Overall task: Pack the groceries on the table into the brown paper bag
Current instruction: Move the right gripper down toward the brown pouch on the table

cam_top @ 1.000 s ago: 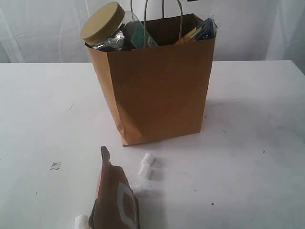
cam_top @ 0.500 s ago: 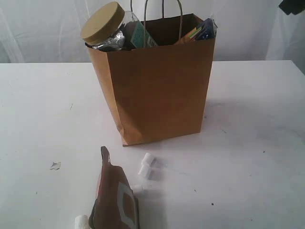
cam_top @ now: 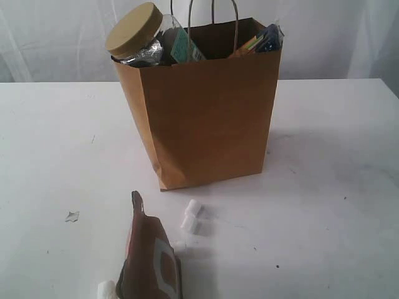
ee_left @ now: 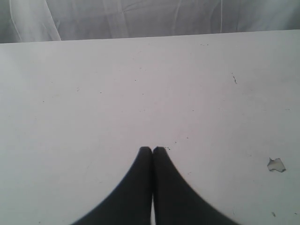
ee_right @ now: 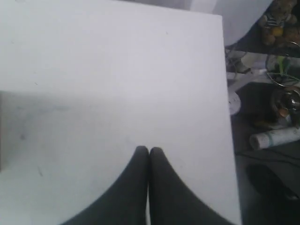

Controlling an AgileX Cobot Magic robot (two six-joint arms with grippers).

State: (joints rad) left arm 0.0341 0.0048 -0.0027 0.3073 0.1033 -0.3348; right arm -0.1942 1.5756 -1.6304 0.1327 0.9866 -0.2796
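Observation:
The brown paper bag (cam_top: 209,112) stands upright mid-table. A clear jar with a mustard lid (cam_top: 134,31) pokes out of its left corner, and the navy end of the spaghetti packet (cam_top: 269,37) sticks out at the right. On the white table (cam_top: 330,187) near the front edge lies a brown-orange pouch (cam_top: 149,258). Neither arm shows in the exterior view. My left gripper (ee_left: 152,149) is shut and empty above bare tabletop. My right gripper (ee_right: 149,150) is shut and empty over the table close to its edge.
Small white cylindrical bits (cam_top: 192,216) lie beside the pouch, another one (cam_top: 106,290) at the front edge. A torn scrap (cam_top: 72,216) lies left of the pouch; the same scrap (ee_left: 276,164) shows in the left wrist view. Beyond the table edge (ee_right: 228,117) is floor clutter (ee_right: 276,136).
A dark part of the right arm showed at the top right corner half a second ago and has left the exterior view. The bag, pouch and bits have not moved.

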